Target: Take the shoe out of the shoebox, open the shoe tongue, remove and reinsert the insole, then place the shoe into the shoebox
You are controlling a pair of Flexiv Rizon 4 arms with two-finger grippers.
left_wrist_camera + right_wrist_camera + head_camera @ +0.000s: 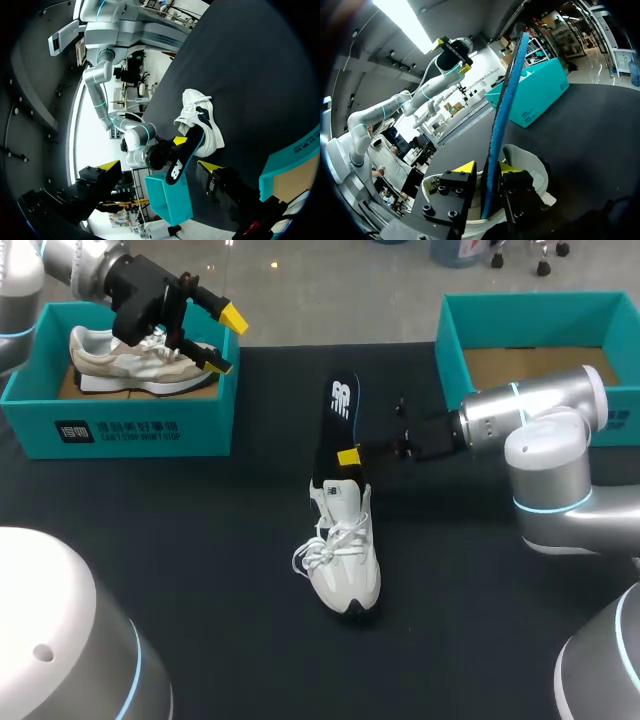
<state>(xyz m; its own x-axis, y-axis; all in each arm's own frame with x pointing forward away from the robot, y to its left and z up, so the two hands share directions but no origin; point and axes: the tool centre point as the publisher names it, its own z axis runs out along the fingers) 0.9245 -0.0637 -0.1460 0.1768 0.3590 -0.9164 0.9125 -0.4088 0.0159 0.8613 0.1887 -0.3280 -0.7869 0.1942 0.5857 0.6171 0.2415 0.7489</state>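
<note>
Right now your right gripper (350, 455) is pinching the insole (340, 410) between both fingers, its lower end seemingly sitting in the heel of the white shoe (345, 550) lying mid-table; keep moving it in line with the opening. The thin insole, black above and blue beneath, is probably bending easily; your left gripper (228, 342) is hanging open and empty over the left shoebox (120, 430).

Black table (200, 540); white shoe (348, 565) mid-table; teal left shoebox (120, 430), right shoebox (452, 348) behind.
</note>
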